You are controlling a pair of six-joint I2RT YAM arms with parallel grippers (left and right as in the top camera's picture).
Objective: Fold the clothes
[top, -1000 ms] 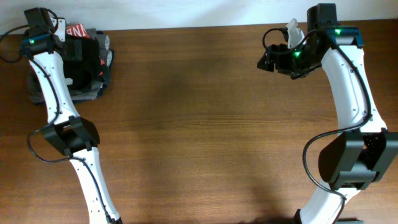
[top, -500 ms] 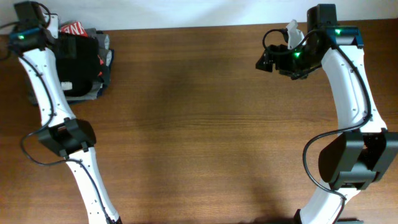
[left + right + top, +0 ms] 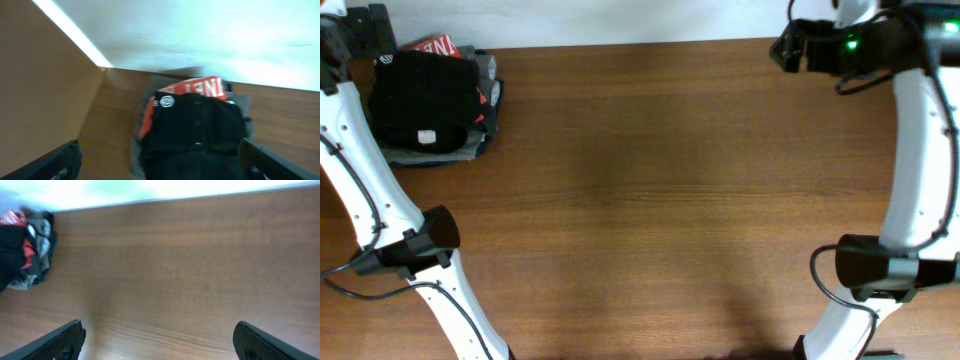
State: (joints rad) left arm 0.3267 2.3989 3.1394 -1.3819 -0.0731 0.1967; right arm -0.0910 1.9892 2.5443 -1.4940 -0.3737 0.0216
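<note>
Brown wood grain is recorded across the table, which fills most of the overhead view beneath a pale wall. Two white arms are noted at the sides: the left arm is extended up to the far left corner, and the right arm is extended up to the far right edge. A pile of garments is found at the far left corner of the table, well apart from the right arm. The black T-shirt is located on top of this pile, bunched into a compact rounded mass, with no finger touching it. A red garment with white lettering is seen under its far edge, and a grey garment is seen under its near edge. The left gripper is held above the pile; its jaws are spread wide and nothing is gripped between them. The right gripper is held over bare wood, its jaws likewise spread wide and nothing gripped. A white label is observed near the shirt's near edge. A white logo is observed at the shirt's far left part; its design is too small to be read.
</note>
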